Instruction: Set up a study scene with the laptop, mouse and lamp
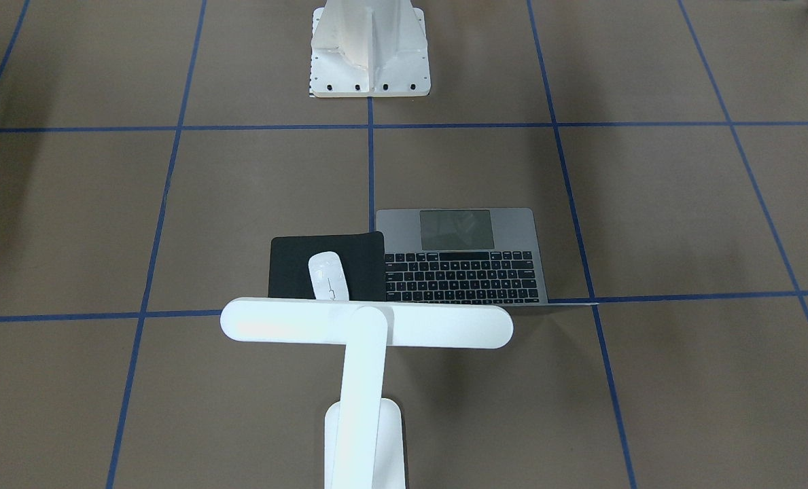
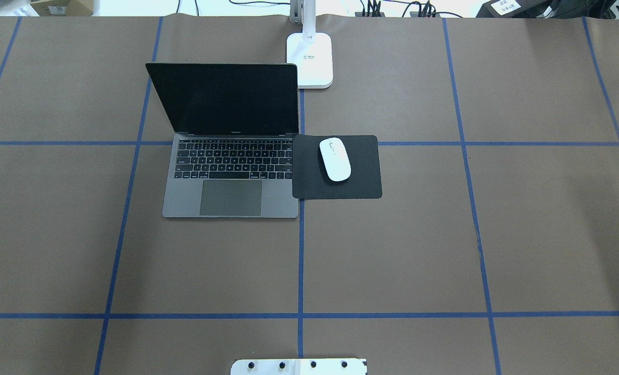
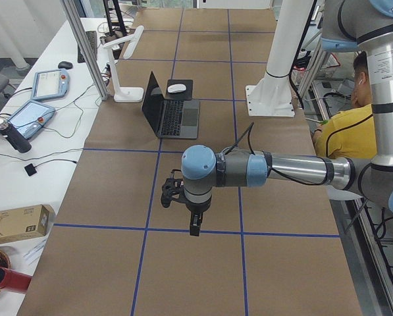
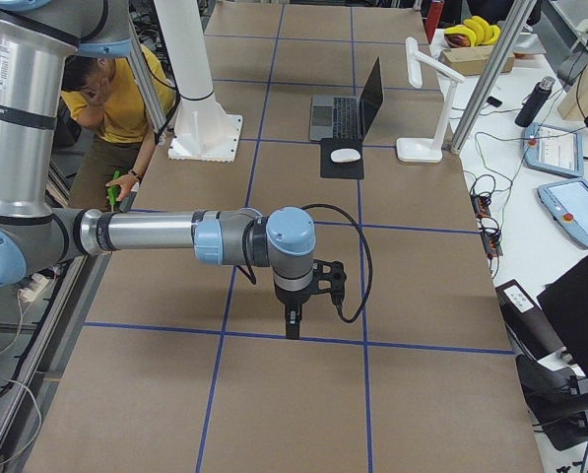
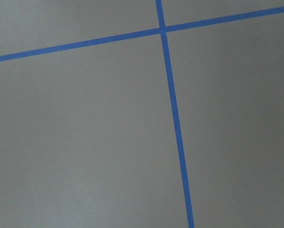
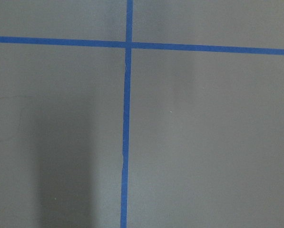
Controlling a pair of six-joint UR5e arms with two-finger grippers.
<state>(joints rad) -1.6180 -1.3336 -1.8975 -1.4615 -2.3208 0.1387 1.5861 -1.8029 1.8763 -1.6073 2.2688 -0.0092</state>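
Listing the study scene as it lies on the brown desk, which is gridded with blue tape lines.

Item 1, the laptop: space-grey, lid open, dark screen raised at the far side, keyboard and trackpad facing the robot. It sits in the far half of the desk, just to the robot's left of the centre tape line.

Item 2, the mouse: glossy white oval, lying lengthwise on a flat black pad. The pad touches or nearly touches the laptop's right edge.

Item 3, the lamp: all white, base at the far edge of the desk, just beyond the screen's right corner and apart from the pad. Its arm stands up from the base with the long bar head across the top.

Item 4, a white ribbed pedestal with bolt holes, on the centre line at the robot's side, well apart from the three items.

Item 5, the left hand: hanging fingers-down above bare desk near a tape crossing, far from the laptop. Whether its fingers are apart or together cannot be told.

Item 6, the right hand: likewise pointing down over bare desk at the opposite end; its state cannot be told either.

Both wrist cameras show only brown surface and crossed tape.

Item 7, a person in a yellow shirt, seated behind the robot.
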